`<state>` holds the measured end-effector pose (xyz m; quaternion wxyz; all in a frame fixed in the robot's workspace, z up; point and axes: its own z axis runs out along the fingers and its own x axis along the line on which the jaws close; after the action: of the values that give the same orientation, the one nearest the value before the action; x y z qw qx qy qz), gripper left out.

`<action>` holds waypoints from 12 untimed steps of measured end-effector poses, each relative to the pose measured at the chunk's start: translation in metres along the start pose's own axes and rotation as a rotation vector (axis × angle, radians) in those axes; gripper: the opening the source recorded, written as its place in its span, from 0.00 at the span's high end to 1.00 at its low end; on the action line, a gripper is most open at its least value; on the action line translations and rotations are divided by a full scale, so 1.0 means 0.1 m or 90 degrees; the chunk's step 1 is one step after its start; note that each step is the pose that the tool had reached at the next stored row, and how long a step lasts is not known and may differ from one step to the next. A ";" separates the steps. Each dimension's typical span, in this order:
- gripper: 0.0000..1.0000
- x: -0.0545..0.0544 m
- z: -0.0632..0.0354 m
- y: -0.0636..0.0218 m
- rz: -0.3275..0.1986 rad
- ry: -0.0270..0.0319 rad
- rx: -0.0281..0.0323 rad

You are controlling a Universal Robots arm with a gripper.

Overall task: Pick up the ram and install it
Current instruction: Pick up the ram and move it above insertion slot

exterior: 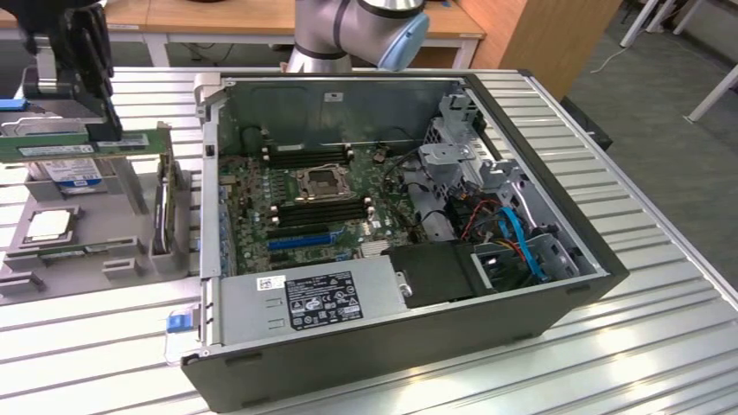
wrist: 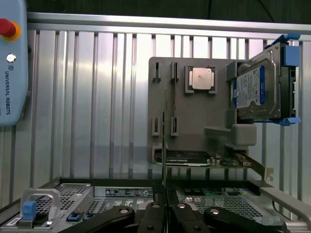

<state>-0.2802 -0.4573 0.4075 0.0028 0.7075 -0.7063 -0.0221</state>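
Observation:
The ram (exterior: 58, 145) is a long green stick held level above the grey parts holder (exterior: 81, 251), at the exterior view's left. My black gripper (exterior: 102, 130) comes down from above and is shut on it. In the wrist view the ram (wrist: 165, 145) shows edge-on as a thin dark line running out from between the fingertips of the gripper (wrist: 165, 208). The open computer case (exterior: 554, 303) lies to the exterior view's right of the gripper. Its motherboard (exterior: 311, 203) has dark memory slots (exterior: 327, 210) beside the processor socket (exterior: 320, 180).
The holder carries a hard drive (wrist: 257, 92) with a blue-and-silver label, a loose processor (wrist: 201, 78) and an expansion card (wrist: 187, 158) on edge. A power supply (exterior: 311, 298) and cables (exterior: 519, 238) fill the case's near end. A teach pendant (wrist: 12, 63) lies on the slatted table.

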 end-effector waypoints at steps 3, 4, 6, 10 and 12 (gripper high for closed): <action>0.88 0.00 -0.003 -0.052 0.000 0.0001 -0.0001; 0.88 0.00 -0.003 -0.068 0.000 0.0000 -0.0001; 0.88 0.00 -0.004 -0.102 0.000 0.0001 -0.0002; 0.88 0.00 -0.007 -0.177 0.000 0.0000 -0.0003; 0.88 0.00 -0.008 -0.213 0.000 0.0000 -0.0003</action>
<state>-0.2589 -0.4573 0.4076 0.0030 0.7075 -0.7063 -0.0223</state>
